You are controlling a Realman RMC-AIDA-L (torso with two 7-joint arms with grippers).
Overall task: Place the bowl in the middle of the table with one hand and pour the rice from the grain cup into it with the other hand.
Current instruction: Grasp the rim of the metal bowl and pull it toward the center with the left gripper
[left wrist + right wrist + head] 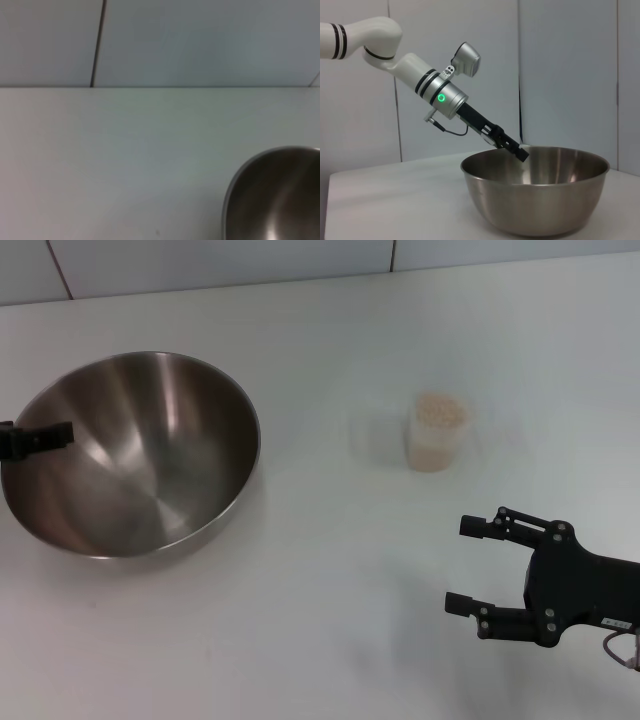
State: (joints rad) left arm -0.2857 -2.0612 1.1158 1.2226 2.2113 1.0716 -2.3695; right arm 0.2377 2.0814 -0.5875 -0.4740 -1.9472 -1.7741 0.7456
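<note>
The steel bowl (140,455) stands on the white table (320,630) at the left. It also shows in the left wrist view (280,200) and the right wrist view (540,200). My left gripper (32,438) is open at the bowl's left rim, with one finger (520,151) reaching inside the rim. The clear grain cup (437,440) stands upright right of the middle, filled with rice (440,412). My right gripper (458,565) is open and empty. It hovers near the front right, nearer to me than the cup and apart from it.
A faint clear shape (375,435) lies just left of the cup. A tiled wall (200,265) runs along the table's far edge. Bare table lies between the bowl and the cup.
</note>
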